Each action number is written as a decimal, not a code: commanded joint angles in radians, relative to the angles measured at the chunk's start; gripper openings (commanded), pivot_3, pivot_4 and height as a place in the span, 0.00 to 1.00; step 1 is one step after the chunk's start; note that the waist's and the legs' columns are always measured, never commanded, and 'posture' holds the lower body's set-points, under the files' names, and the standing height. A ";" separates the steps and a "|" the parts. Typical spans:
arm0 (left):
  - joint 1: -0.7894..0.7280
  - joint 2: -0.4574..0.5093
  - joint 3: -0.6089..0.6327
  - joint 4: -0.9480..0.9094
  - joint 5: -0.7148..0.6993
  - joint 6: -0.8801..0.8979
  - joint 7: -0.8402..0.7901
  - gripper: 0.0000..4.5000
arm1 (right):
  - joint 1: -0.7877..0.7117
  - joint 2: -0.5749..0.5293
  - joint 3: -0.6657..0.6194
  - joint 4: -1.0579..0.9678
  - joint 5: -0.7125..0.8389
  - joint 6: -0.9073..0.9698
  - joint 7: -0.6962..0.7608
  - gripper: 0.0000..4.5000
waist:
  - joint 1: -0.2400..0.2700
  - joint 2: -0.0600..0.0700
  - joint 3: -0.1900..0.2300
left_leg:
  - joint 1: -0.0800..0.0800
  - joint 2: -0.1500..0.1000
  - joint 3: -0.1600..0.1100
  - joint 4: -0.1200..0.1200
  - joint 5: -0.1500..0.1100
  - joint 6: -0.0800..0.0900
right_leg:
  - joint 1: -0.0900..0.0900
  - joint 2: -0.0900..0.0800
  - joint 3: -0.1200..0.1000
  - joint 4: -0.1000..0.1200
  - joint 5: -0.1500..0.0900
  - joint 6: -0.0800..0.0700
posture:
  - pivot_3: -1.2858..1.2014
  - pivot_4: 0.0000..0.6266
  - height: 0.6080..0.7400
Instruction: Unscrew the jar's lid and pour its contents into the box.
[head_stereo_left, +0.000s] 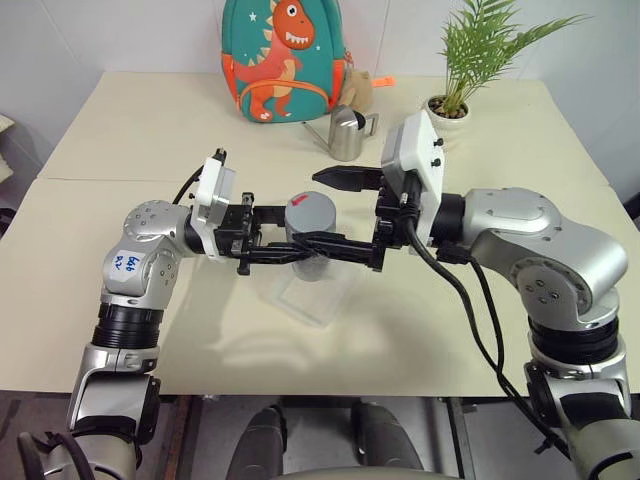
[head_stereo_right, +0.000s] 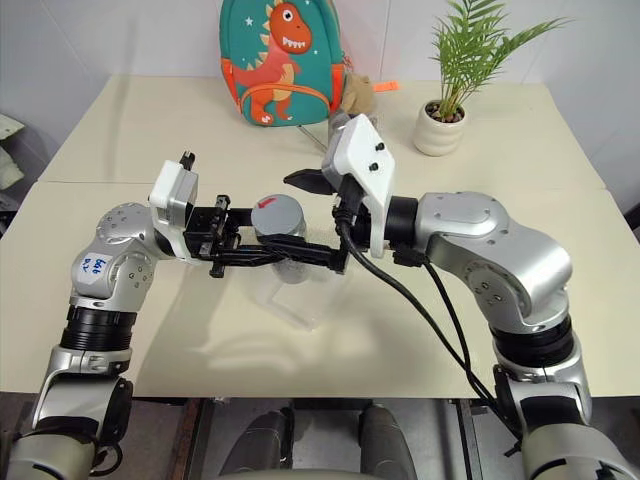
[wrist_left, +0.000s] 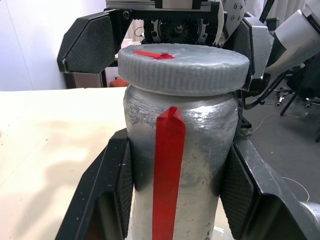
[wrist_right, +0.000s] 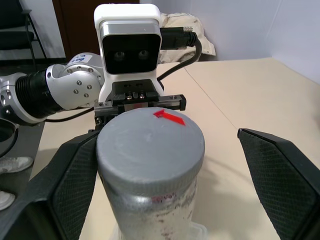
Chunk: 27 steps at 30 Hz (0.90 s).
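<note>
The silvery jar (wrist_left: 200, 165) with its red strip stands upright, and my left gripper (wrist_left: 177, 195) is shut on its body from the left. Its grey lid (wrist_right: 150, 145) with the red arrow mark sits screwed on top. My right gripper (wrist_right: 167, 135) comes in from the right, open, with its black fingers (head_stereo_left: 345, 178) on either side of the lid; one finger is close to the lid's rim and the other stands well clear. The clear box (head_stereo_left: 305, 305) lies on the table directly under the jar. The contents are hidden inside the jar.
A dinosaur backpack (head_stereo_left: 285, 60) leans at the back of the beige table (head_stereo_left: 150, 130). A steel watering can (head_stereo_left: 348, 132) stands just behind the grippers. A potted plant (head_stereo_left: 450, 105) is at the back right. The table's front edge runs below the arms.
</note>
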 joint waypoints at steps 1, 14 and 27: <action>-0.008 0.002 0.004 -0.028 -0.008 -0.019 -0.020 0.43 | 0.009 -0.038 -0.078 -0.025 0.012 0.011 -0.018 1.00 | 0.001 0.000 0.000 | 0.000 0.000 0.000 0.000 0.000 0.000 | 0.000 0.000 0.000 0.000 0.000 0.000 | 0.52 0.24 1.00; 0.002 0.003 0.003 -0.041 -0.009 -0.017 -0.019 0.43 | 0.040 -0.100 -0.119 -0.063 0.055 0.043 -0.015 1.00 | 0.002 0.000 0.000 | 0.000 0.000 0.000 0.000 0.000 0.000 | 0.000 0.000 0.000 -0.001 0.000 0.000 | 0.52 0.24 1.00; 0.013 0.004 0.004 -0.048 -0.010 -0.019 -0.020 0.43 | 0.083 -0.212 -0.169 -0.085 0.106 0.056 0.031 1.00 | 0.002 0.000 0.000 | 0.000 0.000 0.000 0.000 0.000 0.000 | 0.000 0.000 0.000 -0.001 0.000 0.000 | 0.52 0.24 1.00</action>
